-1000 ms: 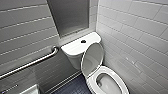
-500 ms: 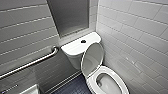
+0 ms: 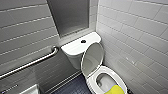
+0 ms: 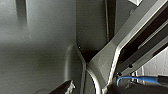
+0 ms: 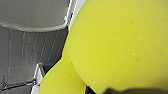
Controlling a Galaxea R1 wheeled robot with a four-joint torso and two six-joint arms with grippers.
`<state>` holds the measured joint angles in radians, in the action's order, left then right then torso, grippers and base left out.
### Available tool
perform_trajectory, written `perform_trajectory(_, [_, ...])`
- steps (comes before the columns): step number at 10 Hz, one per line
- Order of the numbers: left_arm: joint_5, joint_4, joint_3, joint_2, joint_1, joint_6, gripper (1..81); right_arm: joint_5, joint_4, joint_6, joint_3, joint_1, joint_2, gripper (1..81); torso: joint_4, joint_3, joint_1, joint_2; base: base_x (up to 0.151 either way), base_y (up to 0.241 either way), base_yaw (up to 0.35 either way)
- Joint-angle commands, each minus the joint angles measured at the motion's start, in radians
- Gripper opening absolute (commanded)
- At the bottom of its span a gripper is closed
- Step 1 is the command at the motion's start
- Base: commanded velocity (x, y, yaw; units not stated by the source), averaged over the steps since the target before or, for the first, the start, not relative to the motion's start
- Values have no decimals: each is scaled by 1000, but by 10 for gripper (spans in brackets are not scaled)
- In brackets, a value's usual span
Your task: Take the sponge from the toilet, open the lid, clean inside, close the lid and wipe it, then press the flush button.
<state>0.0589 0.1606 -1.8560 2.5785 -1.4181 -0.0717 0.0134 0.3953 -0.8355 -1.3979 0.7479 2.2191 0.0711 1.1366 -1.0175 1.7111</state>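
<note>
**Sponge at the near edge of the open toilet bowl**

Sponge, bright yellow, lies at 5 o'clock in the head view, over the near right part of the seat. In the right wrist view the sponge looms very close to the camera. The right gripper clamps it, and the left gripper is open.

The toilet stands with its bowl open. The lid is raised, leaning back against the tank. At 3 o'clock a tiled wall runs just beside the bowl, leaving little room there. At 6 o'clock a strip of dark floor lies open between the toilet and the left wall.

Farther off, a metal grab bar slants along the left wall at 9 o'clock. The flush button sits in the middle of the tank top, near centre. A grey panel rises at 12 o'clock.
</note>
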Motion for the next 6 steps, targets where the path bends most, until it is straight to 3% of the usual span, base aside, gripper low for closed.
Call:
perform_trajectory(1, [76,-10,4,-1,-3,9,811,203,-75,-8,-38,-221,45,10,0,0,0,0,0,0,0])
perform_trajectory(2, [76,-10,-5,6,-2,9,811,229,-82,-8,-56,-257,70,10,0,0,0,0,0,0,0])
perform_trajectory(4, [76,-9,-11,13,-2,7,811,240,-85,-28,-84,-319,102,10,0,42,0,0,0,0,0])
perform_trajectory(5, [76,-10,-14,13,-2,7,811,241,-87,-36,-99,-343,115,10,0,22,0,0,0,0,0])
perform_trajectory(6, [78,-10,-17,14,-2,9,811,241,-87,-49,-123,-366,130,10,0,28,-65,99,0,0,0])
